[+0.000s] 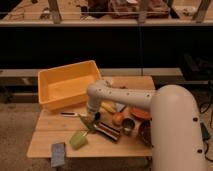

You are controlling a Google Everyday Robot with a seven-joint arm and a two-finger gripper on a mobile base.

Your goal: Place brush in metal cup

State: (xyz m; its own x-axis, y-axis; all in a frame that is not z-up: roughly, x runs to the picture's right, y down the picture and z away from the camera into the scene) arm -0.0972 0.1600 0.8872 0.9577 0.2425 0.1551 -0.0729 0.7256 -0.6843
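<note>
Camera view: the robot's white arm reaches from the right foreground across a wooden table. It bends at a rounded joint and turns straight down, so that the gripper hangs low over the tabletop just in front of a yellow bin. The gripper is taking hold of a green pepper, but whether it is open or closed cannot be told.

The brush lies flat on the table close to the bin's front wall. It sits just to the left of the gripper as pictured, with one end pointing toward it. Contact between the two cannot be made out.

The metal cup stands upright on the other side of the gripper, well apart from the brush. An orange fruit is just beside the cup, and a dark striped block lies between the cup and the gripper. A green cup and a grey sponge rest near the table's front edge.
</note>
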